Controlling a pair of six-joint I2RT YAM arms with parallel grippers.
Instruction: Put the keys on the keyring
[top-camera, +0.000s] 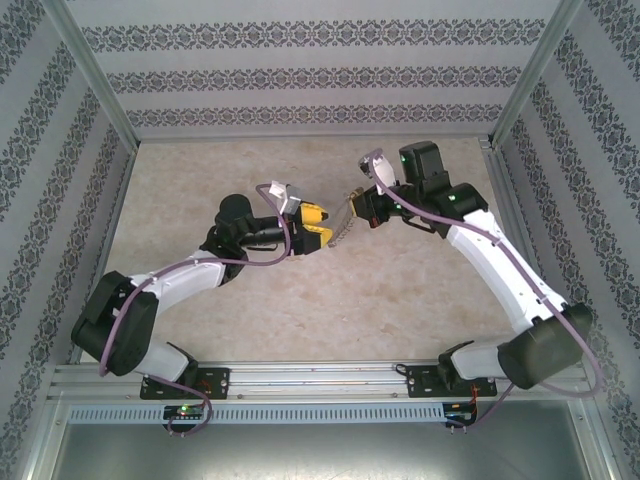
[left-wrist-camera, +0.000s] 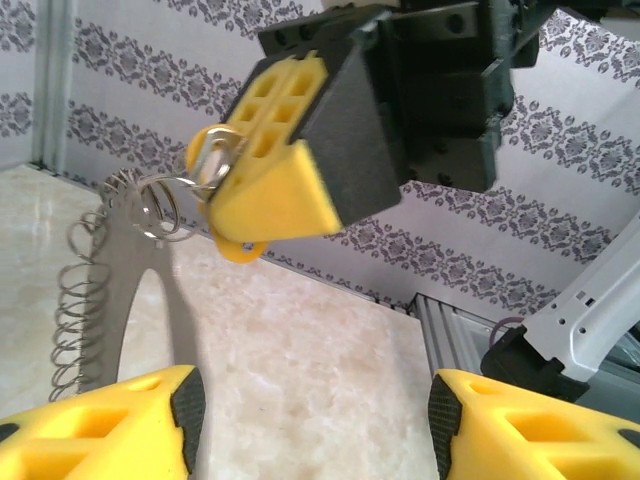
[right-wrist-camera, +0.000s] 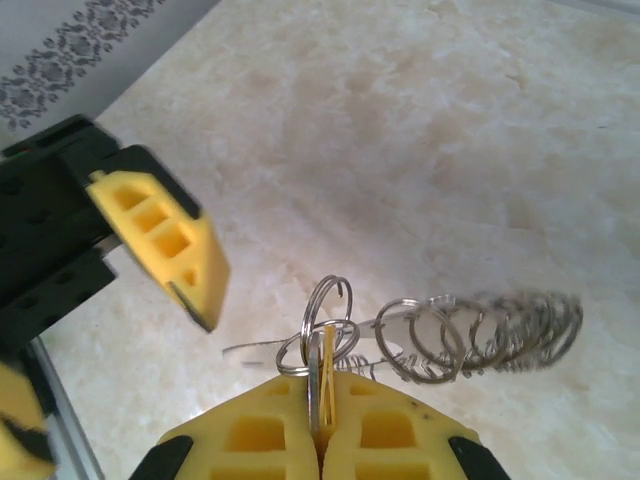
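Note:
My right gripper (right-wrist-camera: 322, 388) is shut on a key (right-wrist-camera: 326, 365) with a yellow-orange head, held above the table. Small split rings (right-wrist-camera: 327, 318) stick out past its fingertips. The keyring (right-wrist-camera: 480, 335), a thin grey hoop strung with several small rings, hangs from that grip and trails to the right. In the left wrist view the right gripper (left-wrist-camera: 230, 187) pinches the key's yellow head (left-wrist-camera: 240, 248), and the keyring (left-wrist-camera: 95, 290) droops to the left. My left gripper (left-wrist-camera: 315, 405) is open, empty, and just short of them. From above, the left gripper (top-camera: 324, 224) faces the right gripper (top-camera: 358, 208), with the keyring (top-camera: 342, 232) between them.
The beige marble-look table (top-camera: 300, 300) lies below both grippers. Patterned walls (top-camera: 300, 70) close in the back and sides. A metal rail (top-camera: 320, 375) runs along the near edge by the arm bases.

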